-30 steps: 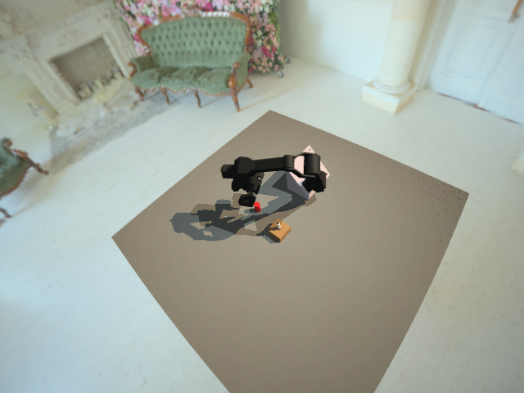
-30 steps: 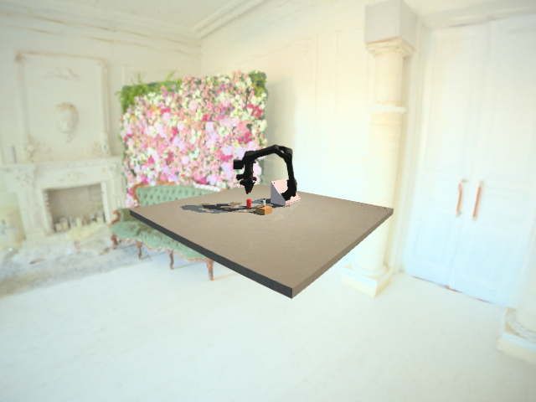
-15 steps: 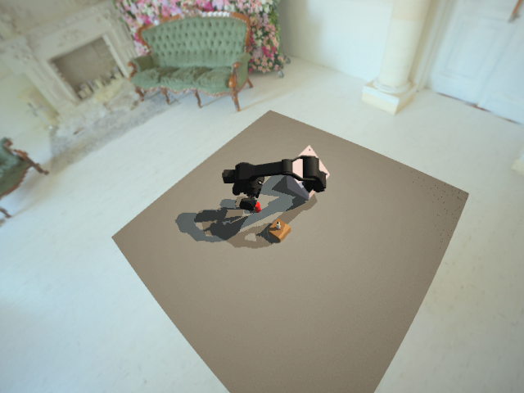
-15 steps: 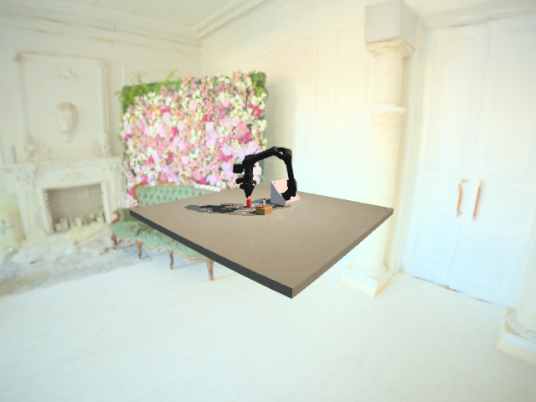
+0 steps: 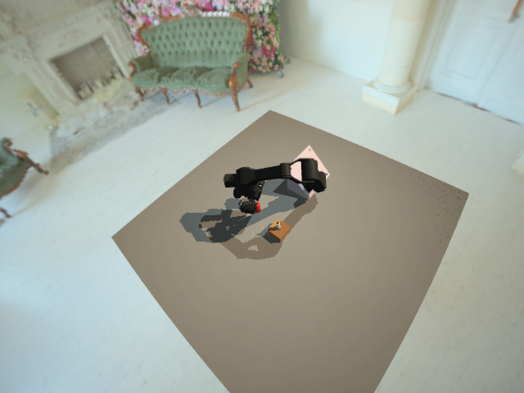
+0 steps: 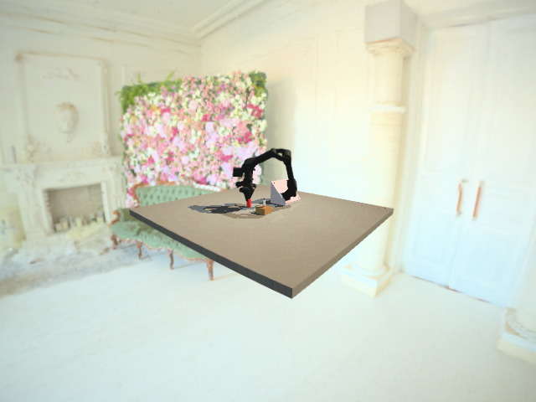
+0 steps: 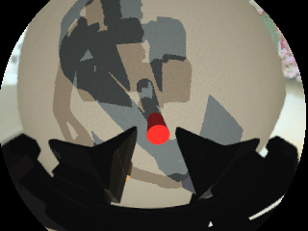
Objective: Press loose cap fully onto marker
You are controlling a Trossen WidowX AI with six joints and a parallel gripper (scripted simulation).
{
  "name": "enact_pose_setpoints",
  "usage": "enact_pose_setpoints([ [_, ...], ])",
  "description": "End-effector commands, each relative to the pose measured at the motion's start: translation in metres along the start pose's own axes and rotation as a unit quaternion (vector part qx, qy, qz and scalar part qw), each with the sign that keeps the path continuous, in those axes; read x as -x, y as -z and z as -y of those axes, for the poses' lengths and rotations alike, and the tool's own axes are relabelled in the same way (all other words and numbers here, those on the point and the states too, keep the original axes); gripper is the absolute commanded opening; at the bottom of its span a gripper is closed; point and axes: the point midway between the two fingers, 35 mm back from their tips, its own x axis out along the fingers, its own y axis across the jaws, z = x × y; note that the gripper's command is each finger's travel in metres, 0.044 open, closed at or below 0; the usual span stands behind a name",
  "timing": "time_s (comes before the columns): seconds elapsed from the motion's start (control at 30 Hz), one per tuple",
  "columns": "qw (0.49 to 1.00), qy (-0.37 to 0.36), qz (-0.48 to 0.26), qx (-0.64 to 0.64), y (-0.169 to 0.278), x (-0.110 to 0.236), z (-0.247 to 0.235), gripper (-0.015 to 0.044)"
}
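Observation:
The red cap (image 5: pixel 257 206) (image 6: pixel 249 203) (image 7: pixel 157 130) stands upright on the brown table (image 5: pixel 295 304) (image 6: pixel 276 246). My gripper (image 5: pixel 250 205) (image 6: pixel 248 197) (image 7: pixel 157 130) points straight down over the cap. Its fingers are open, one on each side of the cap's top, with a gap to each. The marker (image 5: pixel 277 225) (image 6: pixel 263 202) stands upright and uncapped in the orange-brown holder block (image 5: pixel 281 233) (image 6: pixel 263 210), a short way to the right of the cap. Only a sliver of the holder shows in the wrist view, beside the left finger.
The arm's base sits on a pink plate (image 5: pixel 309 153) with a grey wedge (image 5: pixel 291 187) (image 6: pixel 278 191) behind the holder. The arm arches over the table between base and cap. Dark shadows lie to the left of the cap.

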Motion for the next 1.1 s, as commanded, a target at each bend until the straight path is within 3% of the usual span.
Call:
enact_pose_setpoints([
  [0.0,1.000,-0.001,-0.005,-0.004,0.002,-0.010,0.001,0.0240],
  [0.57,1.000,-0.002,-0.006,-0.004,0.004,-0.031,0.001,0.0240],
  [0.73,1.000,-0.002,-0.006,-0.004,0.004,-0.031,0.002,0.0108],
  [1.0,1.000,-0.002,-0.006,-0.004,0.004,-0.031,0.002,0.0055],
  [1.07,1.000,-0.002,-0.006,-0.004,0.004,-0.030,0.001,0.0002],
])
